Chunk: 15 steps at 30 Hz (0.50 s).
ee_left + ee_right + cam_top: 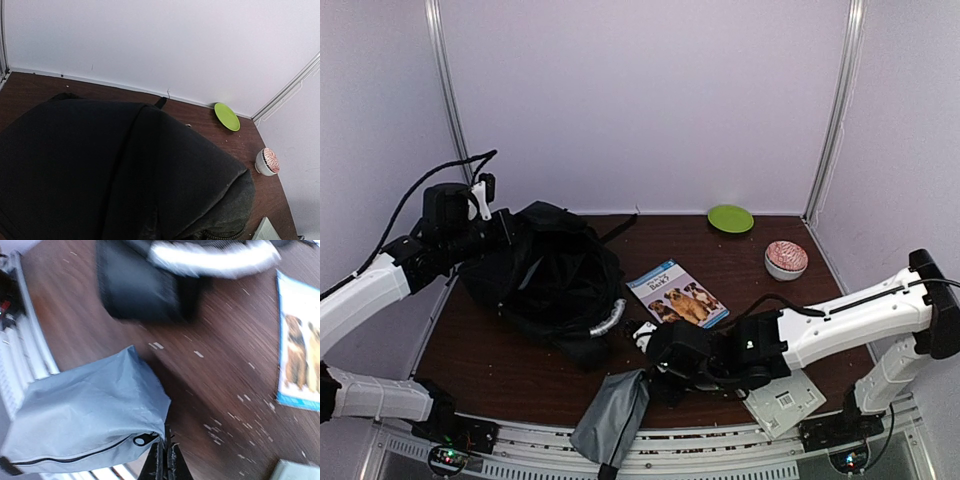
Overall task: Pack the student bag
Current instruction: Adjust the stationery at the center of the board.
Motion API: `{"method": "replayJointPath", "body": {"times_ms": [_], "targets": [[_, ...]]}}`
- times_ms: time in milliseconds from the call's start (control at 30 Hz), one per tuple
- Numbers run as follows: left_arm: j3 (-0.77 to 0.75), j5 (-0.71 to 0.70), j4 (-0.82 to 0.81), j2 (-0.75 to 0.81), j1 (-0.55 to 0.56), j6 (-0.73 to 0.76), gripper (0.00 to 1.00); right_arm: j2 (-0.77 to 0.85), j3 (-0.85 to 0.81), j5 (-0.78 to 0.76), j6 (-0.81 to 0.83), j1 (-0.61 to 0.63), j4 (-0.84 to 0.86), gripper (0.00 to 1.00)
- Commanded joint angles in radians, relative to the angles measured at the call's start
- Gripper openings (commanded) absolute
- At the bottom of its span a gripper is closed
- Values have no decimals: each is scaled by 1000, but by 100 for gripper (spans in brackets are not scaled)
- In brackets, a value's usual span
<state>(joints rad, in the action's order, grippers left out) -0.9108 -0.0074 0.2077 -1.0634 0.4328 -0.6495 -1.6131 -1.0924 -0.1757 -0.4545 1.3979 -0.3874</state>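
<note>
The student bag (545,275), a big black soft bag, is heaped at the left of the table, and its grey-white handle (611,320) curls toward the middle. Black fabric of the bag (115,170) fills the left wrist view and hides the fingers. My left gripper (488,225) is at the bag's upper left edge, shut on the fabric, which is drawn up toward it. My right gripper (165,447) is shut on the corner of a grey zip pouch (85,415), beside its zip pull. The pouch (612,415) hangs over the table's front edge.
A book with dogs on its cover (677,293) lies mid-table. A green plate (730,218) sits at the back, a pink-patterned bowl (786,259) to its right. A white card (782,400) lies under the right arm. Black fabric of the bag lies by the handle.
</note>
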Motion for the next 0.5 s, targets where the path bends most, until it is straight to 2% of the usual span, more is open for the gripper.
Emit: {"method": "replayJointPath", "body": {"times_ms": [0, 200, 467], "targets": [[-9, -83, -33, -53, -26, -33, 0, 88, 118, -145, -41, -56, -48, 0], [44, -56, -47, -59, -26, -51, 0, 148, 208, -131, -32, -194, 35, 0], [162, -24, -63, 10, -17, -83, 0, 71, 155, -111, 48, -347, 82, 0]]}}
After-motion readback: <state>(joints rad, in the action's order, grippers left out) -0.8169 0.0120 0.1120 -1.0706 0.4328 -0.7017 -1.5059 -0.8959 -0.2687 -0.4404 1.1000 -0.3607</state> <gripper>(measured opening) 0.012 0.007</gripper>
